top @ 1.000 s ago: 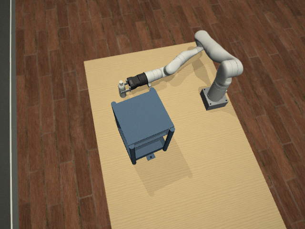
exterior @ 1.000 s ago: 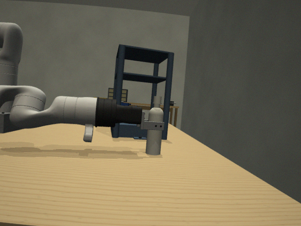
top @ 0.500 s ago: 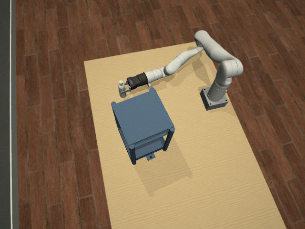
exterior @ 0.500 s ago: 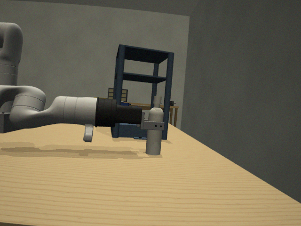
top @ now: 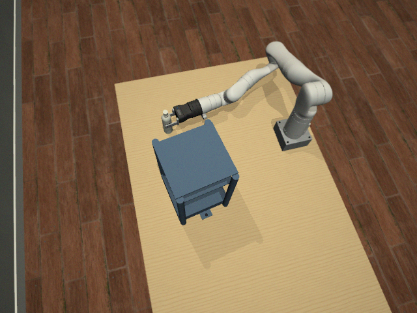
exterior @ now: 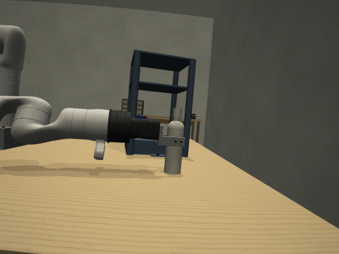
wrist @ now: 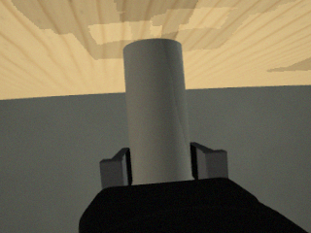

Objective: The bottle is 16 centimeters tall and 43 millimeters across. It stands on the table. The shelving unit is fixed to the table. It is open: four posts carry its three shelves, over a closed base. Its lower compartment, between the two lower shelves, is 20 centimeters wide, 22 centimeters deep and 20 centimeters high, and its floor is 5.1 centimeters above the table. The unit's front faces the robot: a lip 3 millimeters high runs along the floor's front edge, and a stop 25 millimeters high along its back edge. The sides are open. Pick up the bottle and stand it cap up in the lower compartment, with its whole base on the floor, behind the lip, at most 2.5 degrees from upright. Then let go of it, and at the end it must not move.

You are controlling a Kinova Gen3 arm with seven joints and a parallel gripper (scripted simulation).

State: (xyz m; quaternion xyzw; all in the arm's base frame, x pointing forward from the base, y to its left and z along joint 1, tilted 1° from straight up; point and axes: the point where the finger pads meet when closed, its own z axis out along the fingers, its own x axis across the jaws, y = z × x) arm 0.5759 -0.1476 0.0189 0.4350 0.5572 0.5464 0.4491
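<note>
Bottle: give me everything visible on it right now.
The pale grey cylindrical bottle has a straight body, a rounded shoulder and a narrower, lighter cap on top. Its surface looks matte and plain, with no label. It stands upright, cap up, with its base on the light wooden table, beside the dark blue shelving unit, outside it and near one corner post. The black two-finger gripper reaches in horizontally and is closed on the body, below the shoulder, one grey finger on each side.

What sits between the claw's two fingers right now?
The bottle: in the wrist view its grey body fills the gap, a finger pressed to each side. The claw grips it at mid-height, base on the table.
</note>
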